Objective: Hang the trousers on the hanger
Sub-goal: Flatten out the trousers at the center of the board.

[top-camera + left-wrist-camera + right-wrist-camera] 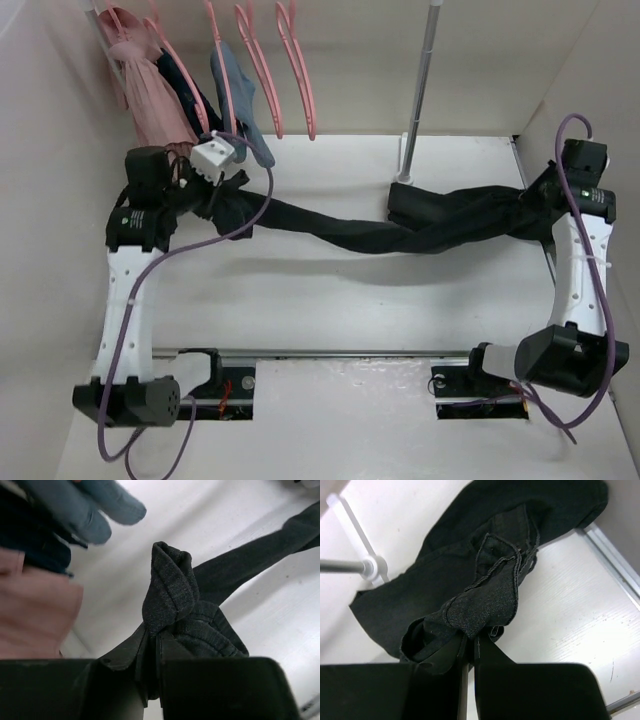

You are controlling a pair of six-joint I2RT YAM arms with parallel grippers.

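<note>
The trousers [400,225] stretch like a twisted black rope across the counter [330,300], from nine o'clock to three o'clock. The left fingers [161,652] are pressed together, pinching a bunched fold at the nine o'clock end. The right fingers [479,652] pinch a seamed edge at the three o'clock end. The fabric looks soft, limp and fairly light, so it will likely sag and twist between grips. A bare pink hanger [300,70] hangs near twelve o'clock. Holds kept well apart should let the legs drape over its bar
</note>
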